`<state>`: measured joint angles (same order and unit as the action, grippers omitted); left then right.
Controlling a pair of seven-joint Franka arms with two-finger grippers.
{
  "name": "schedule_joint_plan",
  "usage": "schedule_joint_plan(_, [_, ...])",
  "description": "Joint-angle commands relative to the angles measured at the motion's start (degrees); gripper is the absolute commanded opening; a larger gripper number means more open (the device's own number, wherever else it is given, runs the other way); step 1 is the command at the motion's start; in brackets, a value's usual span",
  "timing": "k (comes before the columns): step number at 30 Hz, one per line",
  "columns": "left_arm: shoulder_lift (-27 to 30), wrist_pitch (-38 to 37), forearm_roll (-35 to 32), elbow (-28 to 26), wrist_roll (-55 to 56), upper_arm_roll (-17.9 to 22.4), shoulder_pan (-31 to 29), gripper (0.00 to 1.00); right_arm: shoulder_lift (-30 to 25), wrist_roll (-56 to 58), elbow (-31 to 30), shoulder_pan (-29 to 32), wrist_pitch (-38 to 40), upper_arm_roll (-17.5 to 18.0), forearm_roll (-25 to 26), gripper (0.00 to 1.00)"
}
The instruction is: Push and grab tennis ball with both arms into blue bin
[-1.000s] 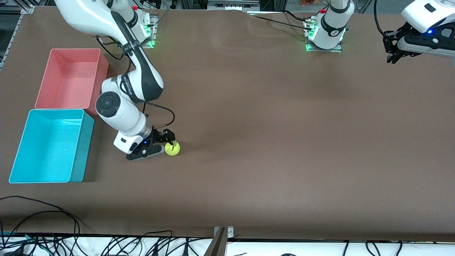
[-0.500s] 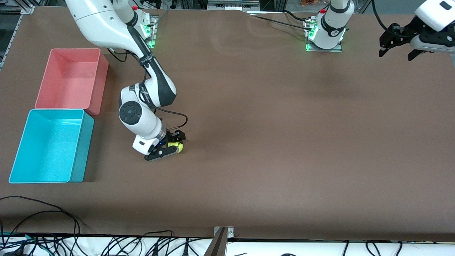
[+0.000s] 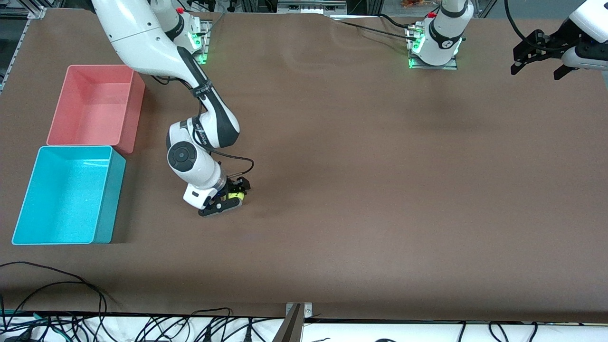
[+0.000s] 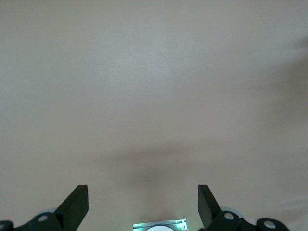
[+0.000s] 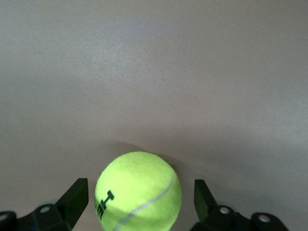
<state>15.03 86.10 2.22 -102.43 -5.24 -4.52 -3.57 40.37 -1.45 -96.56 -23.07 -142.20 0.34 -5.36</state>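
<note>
The tennis ball point(image 3: 237, 195) lies on the brown table, mostly hidden in the front view by my right gripper point(image 3: 232, 194). In the right wrist view the ball point(image 5: 138, 190) sits between the open fingers point(image 5: 74, 198), with a small gap on each side. My right gripper point(image 5: 139, 204) is low at the table. The blue bin point(image 3: 108, 199) stands at the right arm's end of the table, beside the gripper. My left gripper point(image 3: 535, 73) is open and empty, raised over the left arm's end of the table. It also shows in the left wrist view point(image 4: 143, 204).
A pink bin point(image 3: 135, 102) stands next to the blue bin, farther from the front camera. The left arm's green-lit base point(image 3: 433, 52) is at the table's edge and shows in the left wrist view point(image 4: 160, 225). Cables lie below the table's near edge.
My right gripper has come down toward the table until the ball sits between its fingers. My left gripper has opened over its end of the table.
</note>
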Motion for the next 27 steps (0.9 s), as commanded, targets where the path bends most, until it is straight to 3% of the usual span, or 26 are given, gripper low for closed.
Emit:
schedule_joint_plan(1, [-1.4,-2.0,-0.7,2.8,-0.2,0.2,0.1,1.0,-0.4,0.7,1.3,-0.5,1.0,-0.4,0.6,0.3])
schedule_joint_plan(8, [-1.5,-2.0,-0.7,3.0,-0.1,0.1,0.1,1.0,-3.7,1.8,1.5,0.0,6.6,-1.1,0.7,0.29])
schedule_joint_plan(15, [-1.8,-2.0,-0.6,3.3,0.2,0.0,0.2,1.0,-8.7,5.1,2.0,0.0,15.8,-4.4,2.1,0.29])
schedule_joint_plan(21, [-3.4,-2.0,-0.5,7.5,0.1,0.3,-0.1,1.0,-12.9,10.7,2.2,0.0,24.0,-9.1,2.3,0.3])
schedule_joint_plan(27, [-5.1,-2.2,-0.5,8.0,0.1,0.3,-0.1,1.0,-15.3,20.0,2.2,0.2,32.7,-16.5,1.8,0.3])
